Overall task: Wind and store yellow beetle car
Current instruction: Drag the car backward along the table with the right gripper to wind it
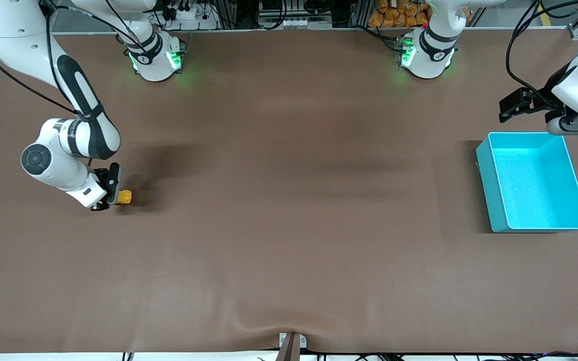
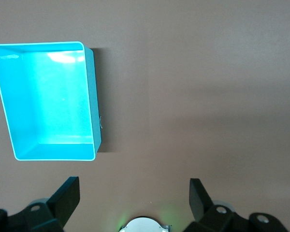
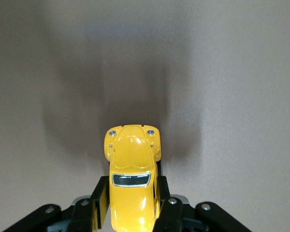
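Yellow car: the yellow beetle car sits low at the right arm's end of the worktop, well apart from the turquoise bin.
Right end effector: fingers closed against the car's flanks, its nose sticking out ahead.
Left end effector: waiting with its fingers spread wide, empty, above bare worktop beside the bin.
Risk: the body is rounded and glossy, so I judge a narrow side grip could let it twist or squirt free during winding; wheels may skid instead of turning.
Surface: brown, matte, slightly wrinkled at the camera edge.
Room: cables, framing and orange packets along the base side.
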